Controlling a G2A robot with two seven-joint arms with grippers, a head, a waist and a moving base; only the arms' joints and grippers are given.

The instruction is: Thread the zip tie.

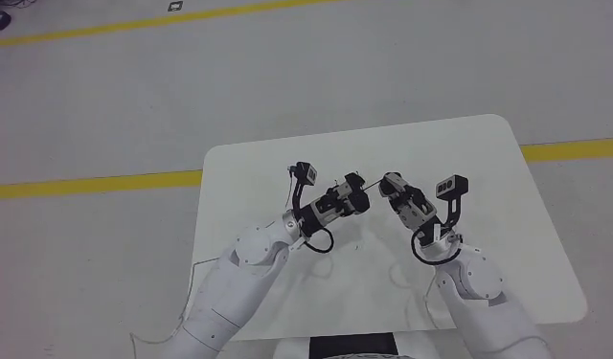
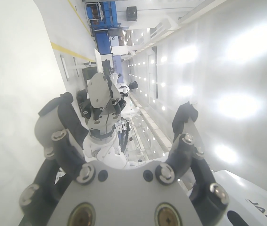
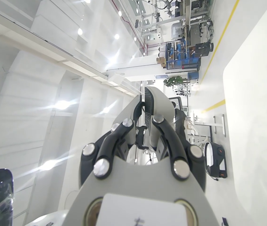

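Note:
Both arms hover over the middle of the white table (image 1: 479, 158), wrists tilted up and facing each other. My right gripper (image 1: 389, 186) (image 3: 144, 91) is shut on a thin black zip tie (image 3: 137, 112). In the left wrist view the zip tie (image 2: 109, 96) runs as a fine dark line along the right gripper (image 2: 100, 88). My left gripper (image 1: 355, 195) (image 2: 124, 105) is open, its fingers (image 2: 61, 105) spread wide with nothing between them, a short way from the right gripper's tip. From above, a thin stretch of the zip tie (image 1: 368, 181) shows between the two grippers.
The table has rounded corners and bare surface all around the arms. Grey floor with yellow lines (image 1: 96, 184) surrounds it. Racks and equipment (image 3: 183, 55) stand far off in the room behind.

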